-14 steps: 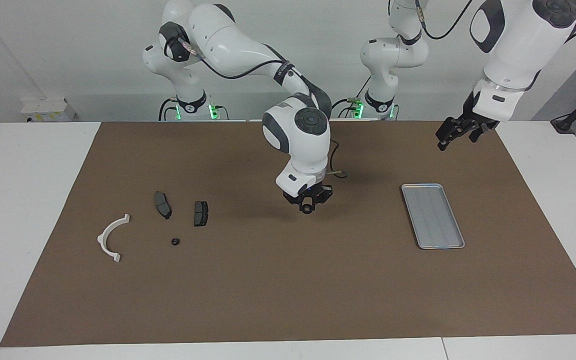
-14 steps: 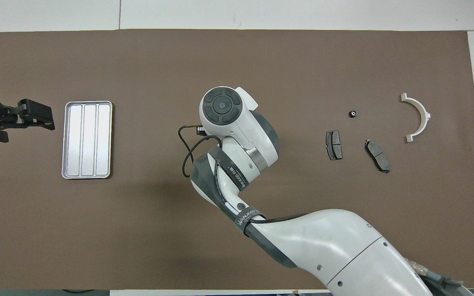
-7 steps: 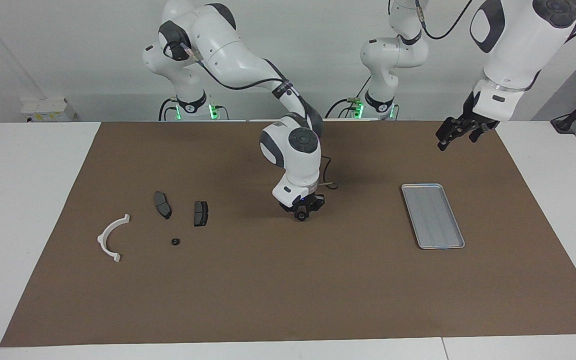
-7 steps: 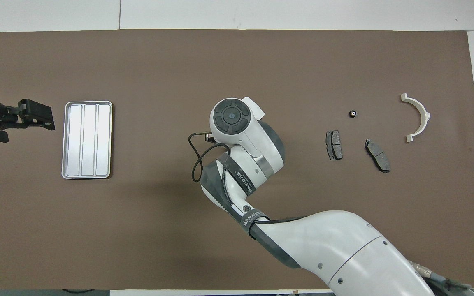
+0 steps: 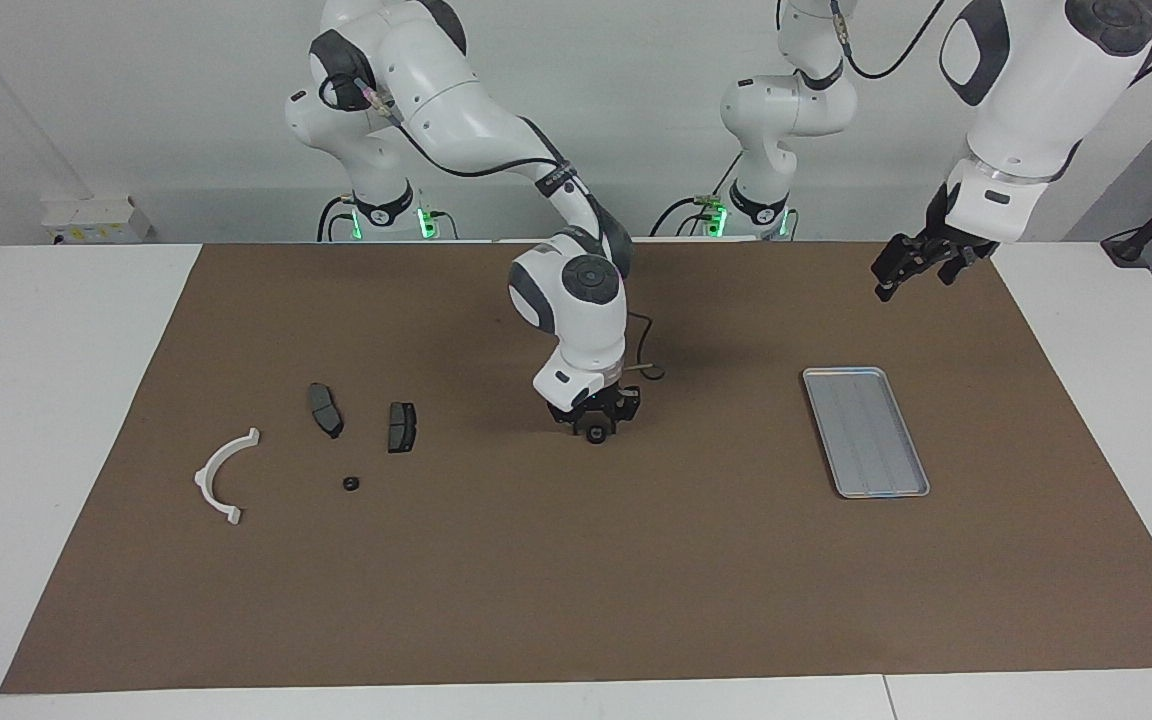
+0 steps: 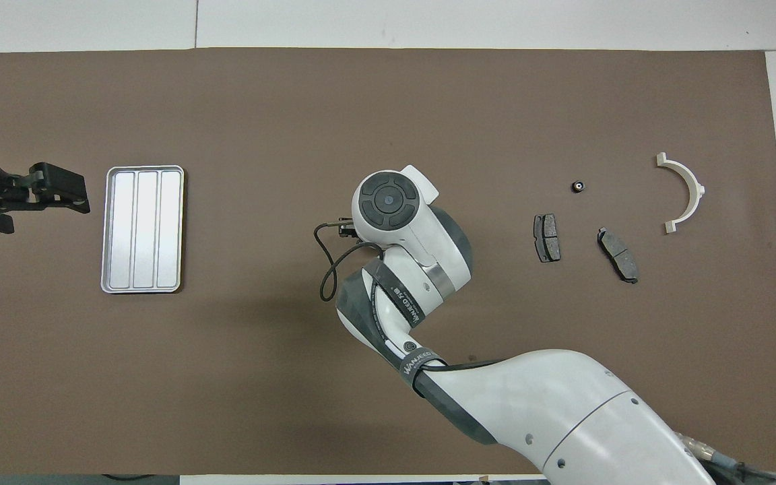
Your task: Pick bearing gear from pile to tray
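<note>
My right gripper (image 5: pixel 596 430) is opening low over the middle of the brown mat. I cannot tell if it touches the mat. In the overhead view the right wrist hides it. The pile lies toward the right arm's end: a white half-ring (image 5: pixel 221 475) (image 6: pixel 684 192), two dark brake pads (image 5: pixel 325 409) (image 5: pixel 401 426) and one small black round piece (image 5: pixel 350 484) (image 6: pixel 577 186). The silver tray (image 5: pixel 864 430) (image 6: pixel 142 229) lies empty toward the left arm's end. My left gripper (image 5: pixel 886 283) (image 6: pixel 78 195) waits in the air beside the tray.
The brown mat (image 5: pixel 576 580) covers most of the white table. A thin cable (image 6: pixel 324 269) loops out from the right wrist. The mat between the right gripper and the tray is bare.
My right gripper has come down lower over the mat and has shifted a little toward the pile. The left arm has not moved.
</note>
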### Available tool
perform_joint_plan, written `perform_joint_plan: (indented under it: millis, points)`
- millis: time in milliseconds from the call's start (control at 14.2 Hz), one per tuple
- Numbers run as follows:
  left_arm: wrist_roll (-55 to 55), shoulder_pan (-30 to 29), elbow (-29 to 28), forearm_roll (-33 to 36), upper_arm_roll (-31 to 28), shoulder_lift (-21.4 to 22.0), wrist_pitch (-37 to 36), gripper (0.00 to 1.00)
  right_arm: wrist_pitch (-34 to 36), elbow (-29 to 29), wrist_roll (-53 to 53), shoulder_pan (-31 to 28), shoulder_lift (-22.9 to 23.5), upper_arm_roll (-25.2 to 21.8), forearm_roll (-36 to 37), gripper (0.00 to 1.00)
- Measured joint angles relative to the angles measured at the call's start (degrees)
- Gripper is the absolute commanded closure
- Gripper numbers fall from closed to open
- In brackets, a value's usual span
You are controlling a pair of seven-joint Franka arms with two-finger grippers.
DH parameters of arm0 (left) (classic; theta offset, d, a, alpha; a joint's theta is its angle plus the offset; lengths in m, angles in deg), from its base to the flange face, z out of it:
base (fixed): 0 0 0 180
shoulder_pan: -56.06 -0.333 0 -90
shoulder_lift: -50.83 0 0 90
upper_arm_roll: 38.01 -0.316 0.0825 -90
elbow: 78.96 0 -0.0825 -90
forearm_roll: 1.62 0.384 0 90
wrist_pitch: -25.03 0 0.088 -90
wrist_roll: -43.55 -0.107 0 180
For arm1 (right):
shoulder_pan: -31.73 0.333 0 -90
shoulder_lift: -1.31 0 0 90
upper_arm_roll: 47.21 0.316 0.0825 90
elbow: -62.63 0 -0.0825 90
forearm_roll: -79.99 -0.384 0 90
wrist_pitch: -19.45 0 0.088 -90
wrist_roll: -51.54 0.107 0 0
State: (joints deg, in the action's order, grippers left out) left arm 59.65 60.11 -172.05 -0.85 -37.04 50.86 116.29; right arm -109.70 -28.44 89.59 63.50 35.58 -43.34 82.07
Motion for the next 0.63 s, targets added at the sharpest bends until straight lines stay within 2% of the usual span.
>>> perform_joint_plan:
  millis: [70, 281, 632]
  points:
    - [0.0, 0.0, 0.0, 0.0, 0.0, 0.0, 0.0, 0.00, 0.0, 0.1, 0.0, -0.1, -0.3, -0.2, 0.0, 0.07]
    - [0.0, 0.0, 0.0, 0.0, 0.0, 0.0, 0.0, 0.00, 0.1, 0.4, -1.9, -3.6, -2.8, -0.9, 0.1, 0.06]
    - [0.0, 0.0, 0.0, 0.0, 0.0, 0.0, 0.0, 0.00, 6.6, 2.0, -17.4, -16.5, -9.2, -0.9, 0.0, 0.07]
